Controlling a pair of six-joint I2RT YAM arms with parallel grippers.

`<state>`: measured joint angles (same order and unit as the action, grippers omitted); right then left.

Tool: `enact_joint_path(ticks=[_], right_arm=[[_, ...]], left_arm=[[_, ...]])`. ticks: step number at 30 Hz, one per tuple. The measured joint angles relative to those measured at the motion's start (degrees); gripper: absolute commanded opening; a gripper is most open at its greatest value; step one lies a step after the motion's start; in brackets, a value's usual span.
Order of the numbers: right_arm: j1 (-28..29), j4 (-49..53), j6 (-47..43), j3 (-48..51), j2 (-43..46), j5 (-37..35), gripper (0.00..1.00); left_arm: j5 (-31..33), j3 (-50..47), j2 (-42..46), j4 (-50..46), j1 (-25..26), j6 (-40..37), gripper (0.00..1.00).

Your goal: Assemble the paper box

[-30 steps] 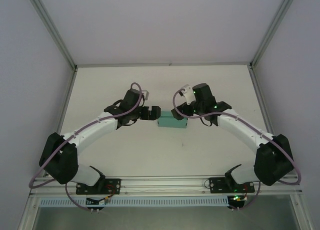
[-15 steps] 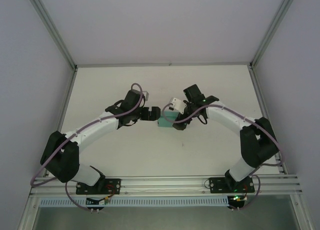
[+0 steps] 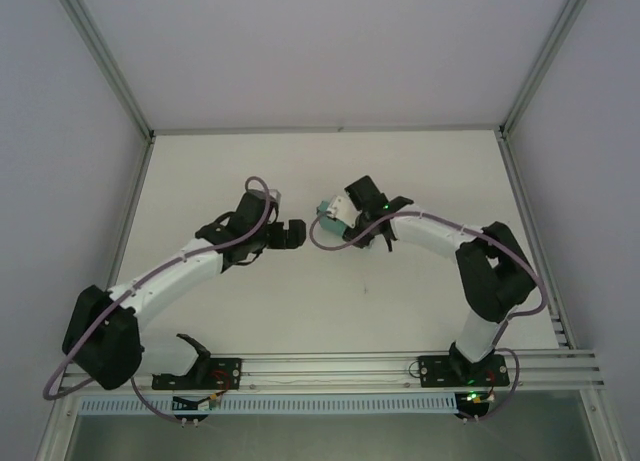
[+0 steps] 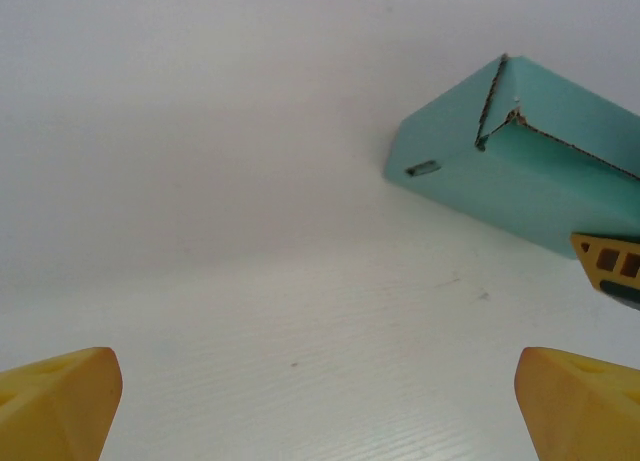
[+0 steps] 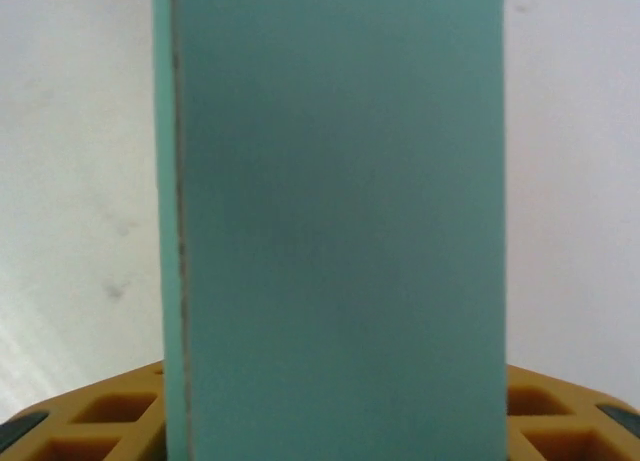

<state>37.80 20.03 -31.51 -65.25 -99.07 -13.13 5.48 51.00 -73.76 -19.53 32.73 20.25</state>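
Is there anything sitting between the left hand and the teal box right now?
Nothing visible: bare table lies between the open left hand and the paper box, which the right hand holds.

top: overhead, looking down on table point(image 3: 330, 301) | left wrist: low, near | right wrist: close-up | shared: paper box point(image 4: 520, 171)

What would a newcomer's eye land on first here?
The teal paper box, only partly folded into a block with dark, rough seams, is gripped at a tilt by the right gripper near the middle of the white table. Just to its left, the left gripper hangs empty, its yellow fingers wide apart.
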Motion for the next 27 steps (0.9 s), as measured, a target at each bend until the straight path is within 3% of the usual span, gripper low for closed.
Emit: enact_joint_path(ticks=[4,8,12,19,23,27], right_arm=[[4.6,-2.3,3.7,1.0,-0.1,-13.1,0.52],[10.1,-1.5,7.7,0.0,-2.2,-25.0,0.65],[15.0,3.4,13.8,-3.1,-6.1,-30.2,0.80],[20.6,12.2,24.5,-4.7,-6.8,-27.3,0.99],[21.3,9.8,26.5,0.2,-1.8,-20.9,1.00],[19.0,5.8,27.7,5.4,6.8,-14.2,1.00]], left_arm=[[4.1,-1.9,3.8,-1.6,-0.5,1.2,1.00],[7.7,-3.5,6.7,-3.5,-0.9,2.0,1.00],[9.6,-4.9,9.1,-5.0,-1.0,2.8,1.00],[10.7,-5.9,11.5,-7.3,-1.8,4.2,1.00],[9.0,-5.9,11.9,-7.5,-2.6,5.6,1.00],[3.3,-6.0,11.5,-5.8,-2.9,7.6,1.00]])
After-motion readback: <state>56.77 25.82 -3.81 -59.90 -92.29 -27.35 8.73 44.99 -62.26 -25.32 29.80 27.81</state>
